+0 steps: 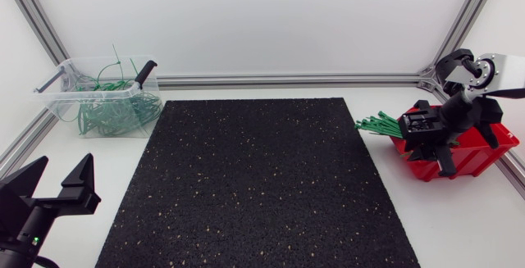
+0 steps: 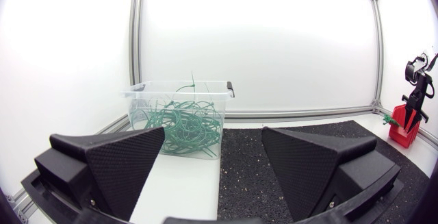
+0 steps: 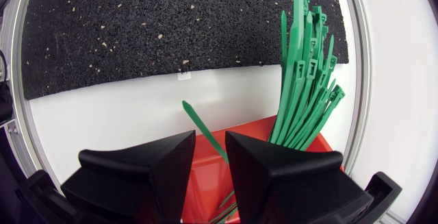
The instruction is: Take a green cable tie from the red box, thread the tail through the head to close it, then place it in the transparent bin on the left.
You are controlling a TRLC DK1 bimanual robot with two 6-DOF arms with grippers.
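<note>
The red box (image 1: 476,155) stands at the table's right edge, and a bundle of straight green cable ties (image 1: 379,124) pokes out of it toward the mat. My right gripper (image 1: 435,147) hangs over the box, pointing down into it. In the right wrist view its fingers (image 3: 150,162) stand a narrow gap apart, and a single green tie (image 3: 202,129) rises slanted out of that gap over the box (image 3: 205,179). The bundle (image 3: 304,80) lies beside the right gripper (image 3: 207,140). My left gripper (image 1: 61,170) rests wide open and empty at the front left.
The transparent bin (image 1: 61,88) at the back left holds several looped green ties (image 1: 111,112); it also shows ahead of the left gripper (image 2: 212,142) as a clear bin (image 2: 179,87). A black speckled mat (image 1: 254,186) covers the table's middle. Frame rails line the table's edges.
</note>
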